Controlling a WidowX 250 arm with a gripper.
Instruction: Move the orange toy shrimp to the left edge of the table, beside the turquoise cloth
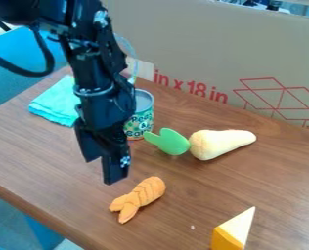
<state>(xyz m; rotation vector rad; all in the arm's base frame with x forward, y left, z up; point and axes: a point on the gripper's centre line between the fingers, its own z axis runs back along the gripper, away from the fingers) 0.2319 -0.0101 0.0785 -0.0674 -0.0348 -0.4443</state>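
Observation:
The black gripper (105,168) hangs over the left-centre of the wooden table, its two fingers apart with nothing visible between them. Nearest in front of it lies an orange shrimp-like toy (139,198), tail toward the lower left. Behind the gripper, partly hidden by the arm, stands a green-labelled can (142,116). Right of the can is a pale yellow vegetable toy (220,142) with a green leafy end (170,141). A folded turquoise cloth (56,103) lies at the back left, partly behind the arm. At the lower right is a yellow-and-white wedge (234,231).
A large cardboard panel (203,53) with red markings stands along the table's back edge. A clear loop on the arm shows at its side, near the can. The wooden table (59,161) has its front edge running along the lower left.

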